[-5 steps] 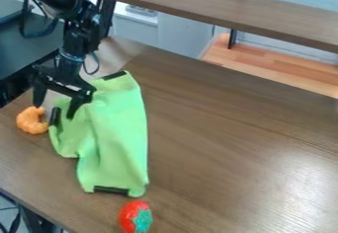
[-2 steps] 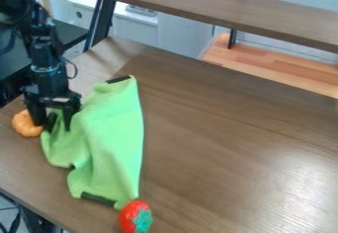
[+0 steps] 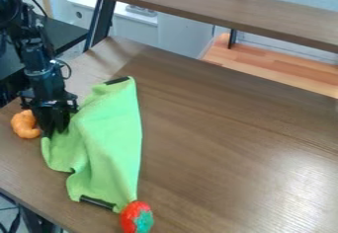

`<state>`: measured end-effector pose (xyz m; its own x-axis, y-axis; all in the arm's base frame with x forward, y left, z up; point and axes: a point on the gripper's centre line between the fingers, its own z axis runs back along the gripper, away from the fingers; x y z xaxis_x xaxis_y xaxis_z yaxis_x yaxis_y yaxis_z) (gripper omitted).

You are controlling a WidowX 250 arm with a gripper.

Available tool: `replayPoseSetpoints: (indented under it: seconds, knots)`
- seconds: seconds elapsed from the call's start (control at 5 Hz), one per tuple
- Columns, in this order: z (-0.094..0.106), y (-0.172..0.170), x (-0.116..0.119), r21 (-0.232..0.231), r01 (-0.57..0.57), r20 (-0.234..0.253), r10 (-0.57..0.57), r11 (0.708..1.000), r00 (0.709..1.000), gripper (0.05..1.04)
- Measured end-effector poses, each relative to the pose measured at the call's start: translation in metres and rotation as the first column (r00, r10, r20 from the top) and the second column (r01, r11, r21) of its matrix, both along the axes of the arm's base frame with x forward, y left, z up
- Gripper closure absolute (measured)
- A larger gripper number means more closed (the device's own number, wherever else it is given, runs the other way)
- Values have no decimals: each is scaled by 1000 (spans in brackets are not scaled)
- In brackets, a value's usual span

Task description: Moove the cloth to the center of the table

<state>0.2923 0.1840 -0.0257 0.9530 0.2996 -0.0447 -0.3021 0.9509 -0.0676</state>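
At the left side of the table, the gripper hangs down at the upper left edge of the green cloth. Its fingers are half closed on the dark-clipped left corner of the cloth. The cloth lies rumpled and lengthwise on the left part of the table, with dark strips at its top and bottom ends.
An orange curved toy lies just left of the gripper. A red strawberry toy with a green top touches or nearly touches the cloth's lower end. A raised wooden shelf runs behind the table.
The gripper has moved down and left, and its fingers have partly closed on the cloth. The cloth has shifted slightly left, its lower end now near the strawberry. The orange toy was nudged left.
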Motion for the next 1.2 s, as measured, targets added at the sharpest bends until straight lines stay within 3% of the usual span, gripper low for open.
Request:
replayPoseSetpoints:
  seconds: [0.2, 0.4, 0.8, 1.0, 1.2]
  knots:
    - [17, 0, 0, 20, -48, 26, 48, 999, 999, 903]
    - [38, -4, 0, 51, -118, -23, 119, 992, 993, 1005]
    - [84, -28, 27, 161, -192, -162, 217, 968, 963, 1014]
    - [82, -53, 41, 171, -204, -245, 242, 964, 939, 1014]
    - [78, -85, 59, 130, -189, -265, 217, 973, 939, 1014]
